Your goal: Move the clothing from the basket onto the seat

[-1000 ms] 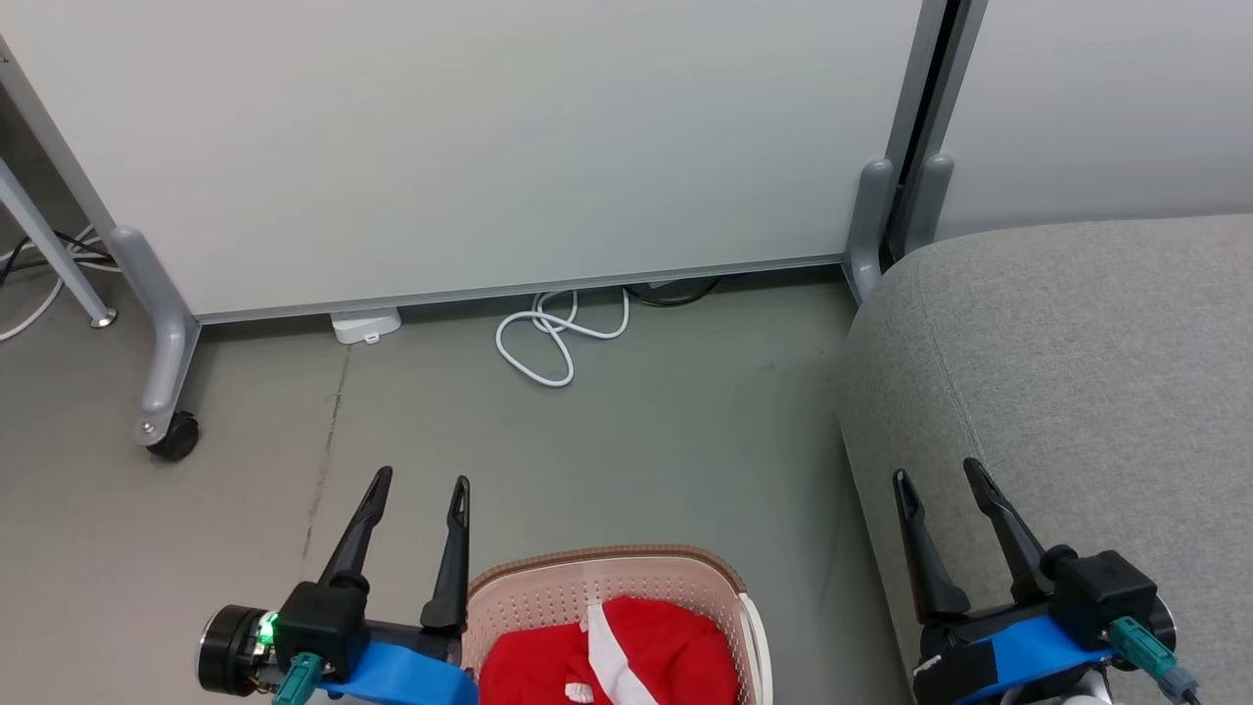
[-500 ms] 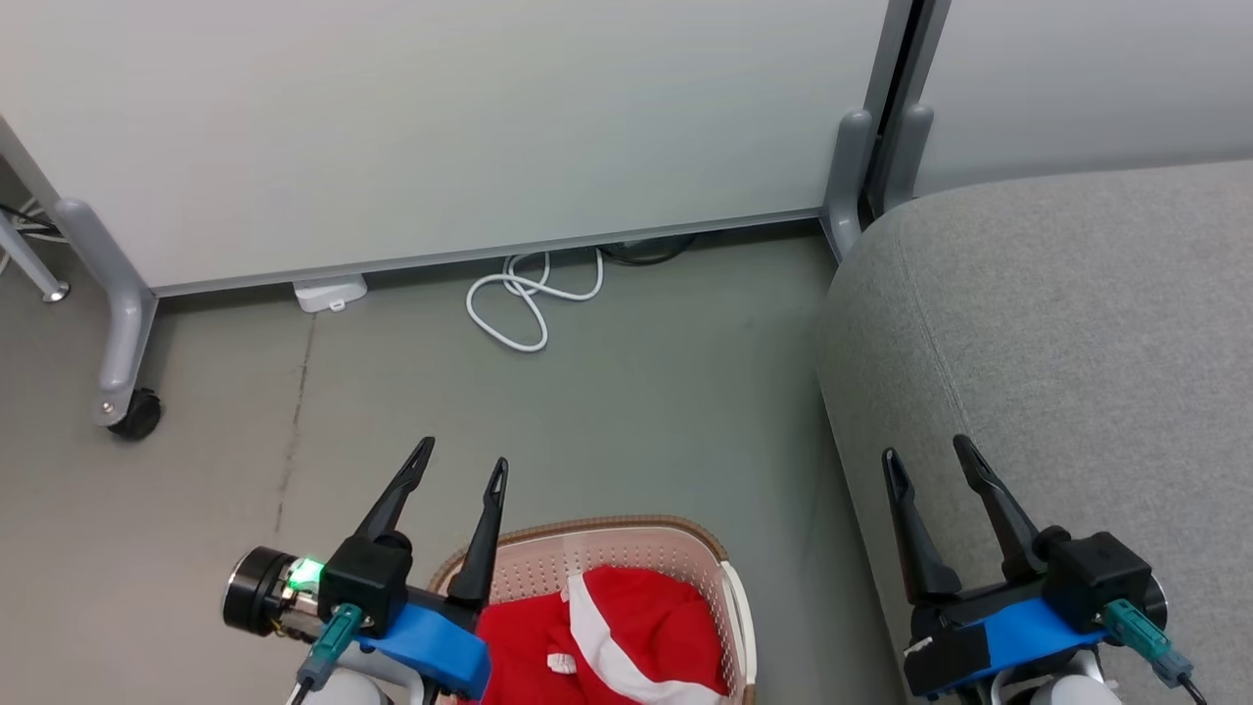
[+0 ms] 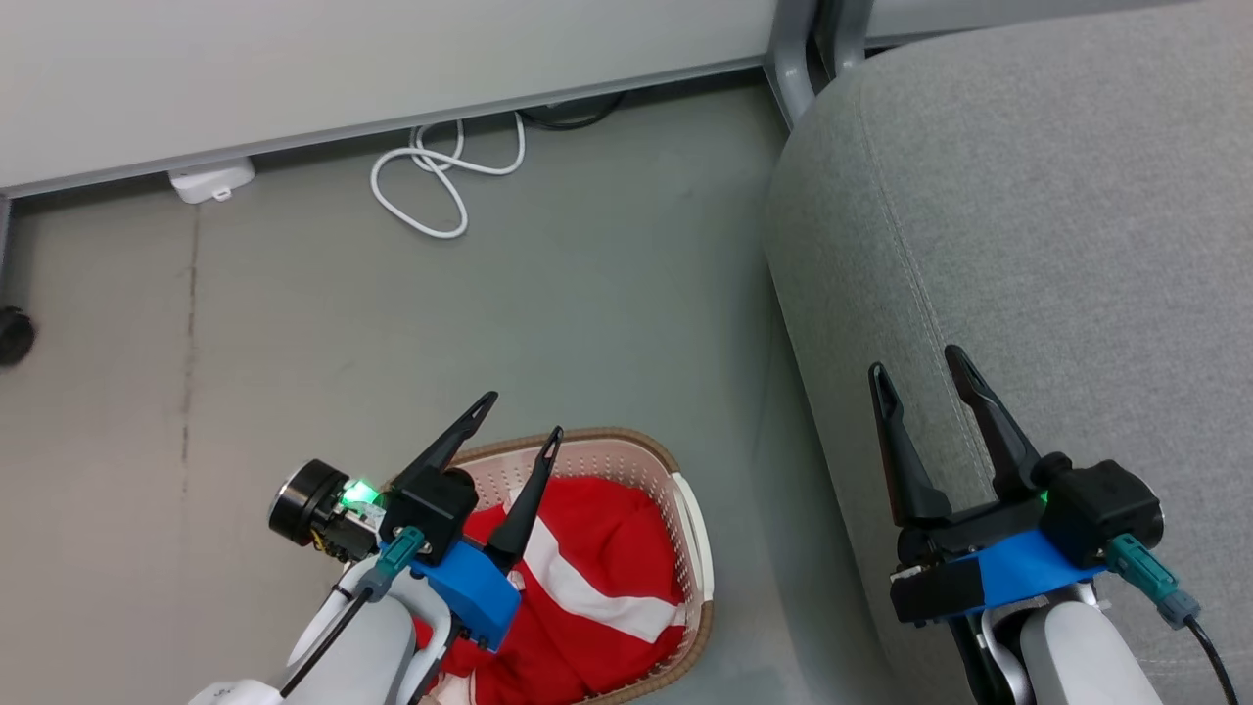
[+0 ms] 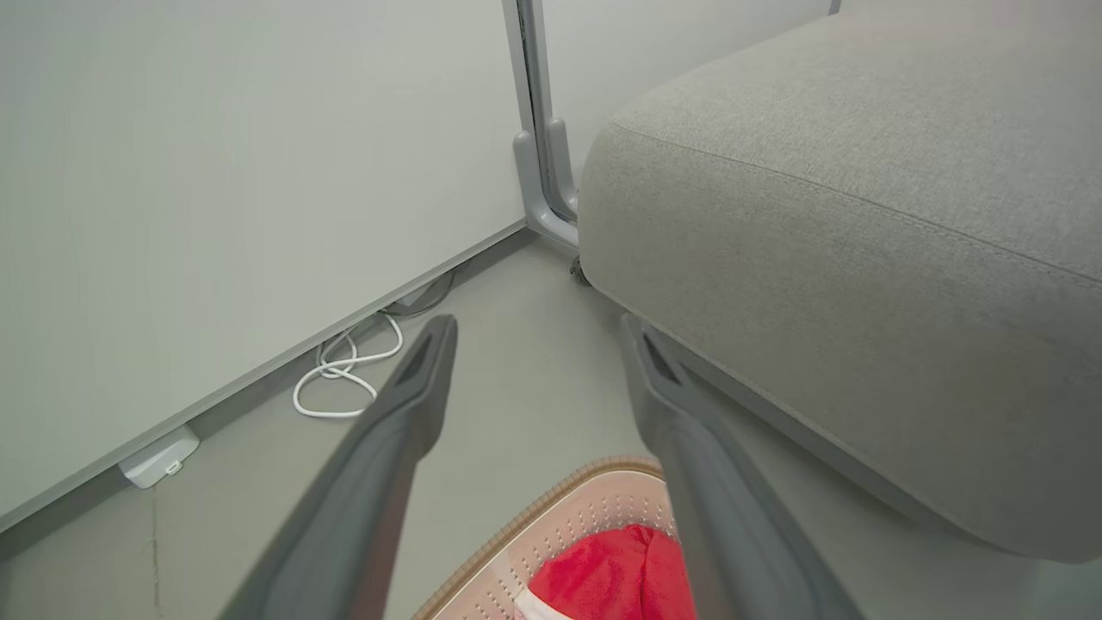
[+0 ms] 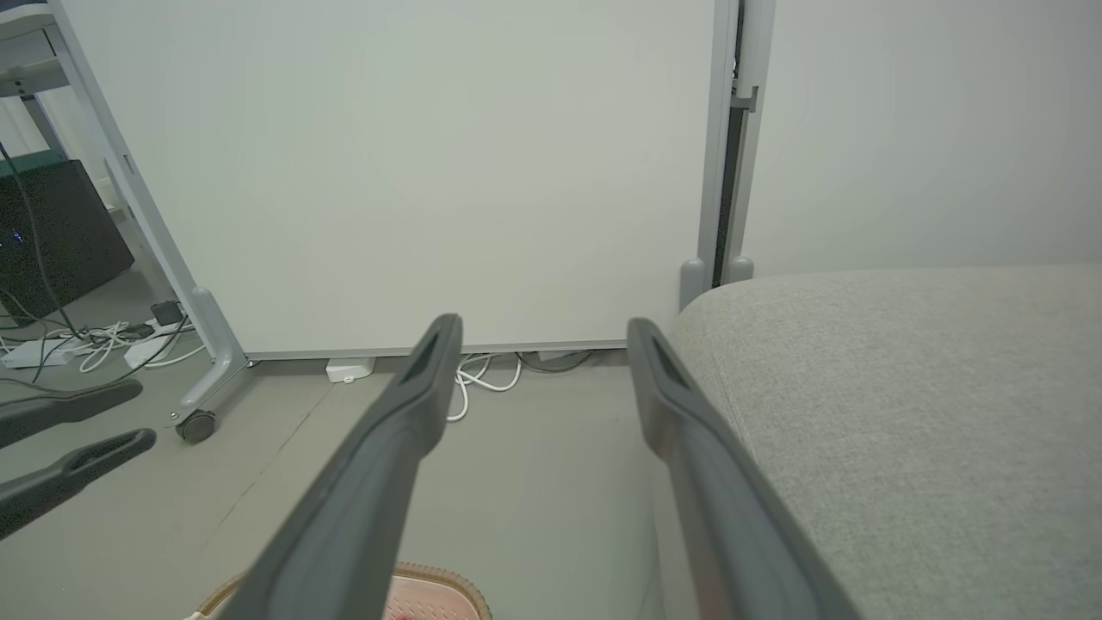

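Observation:
The cream basket (image 3: 626, 441) with a brown rim stands on the floor just left of the grey seat (image 3: 1057, 215). Red clothing (image 3: 607, 548) with a white stripe fills it. My left gripper (image 3: 524, 413) is open and hangs over the basket's left rim, fingertips above the far edge and holding nothing. In the left wrist view my left gripper (image 4: 538, 320) frames the basket rim (image 4: 560, 495), the clothing (image 4: 611, 577) and the seat (image 4: 861, 215). My right gripper (image 3: 913, 360) is open and empty over the seat's front left part. In the right wrist view my right gripper (image 5: 544, 320) points past the seat (image 5: 904, 387).
A white partition panel (image 3: 294, 69) on grey legs closes off the far side, with a coiled white cable (image 3: 440, 186) and a white adapter (image 3: 210, 181) at its foot. A black caster (image 3: 15, 333) sits at the far left. Bare grey floor lies between basket and panel.
The head camera has tipped down, so the whole picture shifted up. My left gripper has swung from beside the basket to over its left rim. Both grippers stay open.

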{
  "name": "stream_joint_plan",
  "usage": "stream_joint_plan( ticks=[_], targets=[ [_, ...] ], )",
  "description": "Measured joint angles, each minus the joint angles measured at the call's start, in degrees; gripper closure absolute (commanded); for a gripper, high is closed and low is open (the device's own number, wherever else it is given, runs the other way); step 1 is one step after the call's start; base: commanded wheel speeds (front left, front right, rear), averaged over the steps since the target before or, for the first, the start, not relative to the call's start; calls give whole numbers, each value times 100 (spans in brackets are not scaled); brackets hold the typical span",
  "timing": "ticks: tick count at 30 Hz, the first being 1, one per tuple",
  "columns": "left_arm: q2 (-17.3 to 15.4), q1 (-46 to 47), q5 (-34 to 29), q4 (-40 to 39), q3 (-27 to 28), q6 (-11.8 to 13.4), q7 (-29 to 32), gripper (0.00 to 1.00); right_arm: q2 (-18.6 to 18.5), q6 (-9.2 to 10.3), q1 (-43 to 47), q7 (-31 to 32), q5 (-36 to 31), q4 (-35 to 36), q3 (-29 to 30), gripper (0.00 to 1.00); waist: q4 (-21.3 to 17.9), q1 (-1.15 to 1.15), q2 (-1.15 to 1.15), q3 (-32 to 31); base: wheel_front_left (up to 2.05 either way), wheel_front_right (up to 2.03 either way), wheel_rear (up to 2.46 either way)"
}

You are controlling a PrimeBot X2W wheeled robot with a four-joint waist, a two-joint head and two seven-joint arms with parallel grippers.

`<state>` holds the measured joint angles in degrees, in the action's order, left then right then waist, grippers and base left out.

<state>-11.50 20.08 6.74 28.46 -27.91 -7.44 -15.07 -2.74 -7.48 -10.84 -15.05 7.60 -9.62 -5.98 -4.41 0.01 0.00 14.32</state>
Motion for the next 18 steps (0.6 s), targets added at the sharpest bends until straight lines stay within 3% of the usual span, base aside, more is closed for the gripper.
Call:
stream_joint_plan(
  ticks=[18],
  targets=[
    [-466, 1681, 533, 1713, -2053, -1, 0, 0, -3, 0, -708, -1, -114, 553, -209, 0, -460, 0, 0, 1537, 0, 0, 0]
  ],
)
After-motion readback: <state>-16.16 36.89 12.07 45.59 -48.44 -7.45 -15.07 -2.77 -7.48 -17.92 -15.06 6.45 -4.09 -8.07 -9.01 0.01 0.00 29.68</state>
